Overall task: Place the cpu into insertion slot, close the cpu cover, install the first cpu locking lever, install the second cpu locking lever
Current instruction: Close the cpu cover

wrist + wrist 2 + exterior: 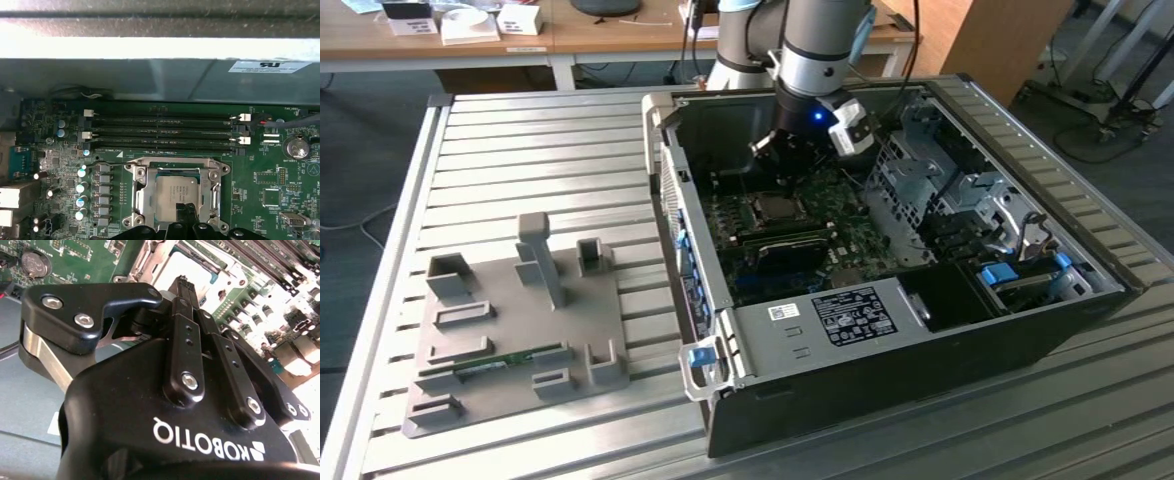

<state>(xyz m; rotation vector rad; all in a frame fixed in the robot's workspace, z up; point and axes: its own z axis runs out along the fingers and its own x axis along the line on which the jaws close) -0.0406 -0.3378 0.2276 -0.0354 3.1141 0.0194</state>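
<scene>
Jaws were seen closed together, nothing gripped; gripper (184,284) tip was held over the cpu (176,192), which was seated in the insertion slot (771,207), cpu cover (141,197) apparently down. The cpu could be skewed or scratched if pressed off-centre.

It's a lab: slatted metal bench (520,140), desks (587,36).
</scene>
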